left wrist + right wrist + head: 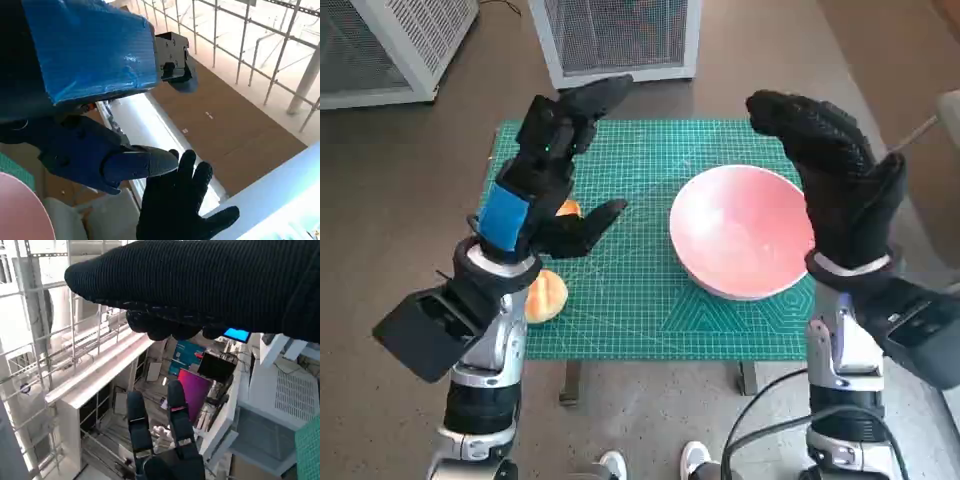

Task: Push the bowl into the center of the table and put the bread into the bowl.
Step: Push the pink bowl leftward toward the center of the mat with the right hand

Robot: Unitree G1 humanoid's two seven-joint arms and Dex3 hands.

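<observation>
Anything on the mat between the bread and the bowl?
No: the head view shows bare green mat between bread and pink bowl; only the raised left hand overhangs it.

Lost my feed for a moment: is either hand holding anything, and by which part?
Nothing is held. The left hand and right hand are raised with fingers apart; the bread lies on the mat.

Green cutting mat (pixel 650 300), two white mesh-fronted units (pixel 620 35) beyond, brown floor (pixel 380 200).

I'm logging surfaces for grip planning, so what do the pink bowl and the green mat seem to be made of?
The pink bowl looks like smooth plastic or melamine: even colour, soft sheen, though glazed ceramic is possible. The green mat looks like a matte rubbery cutting mat, printed with fine white grid lines.
</observation>
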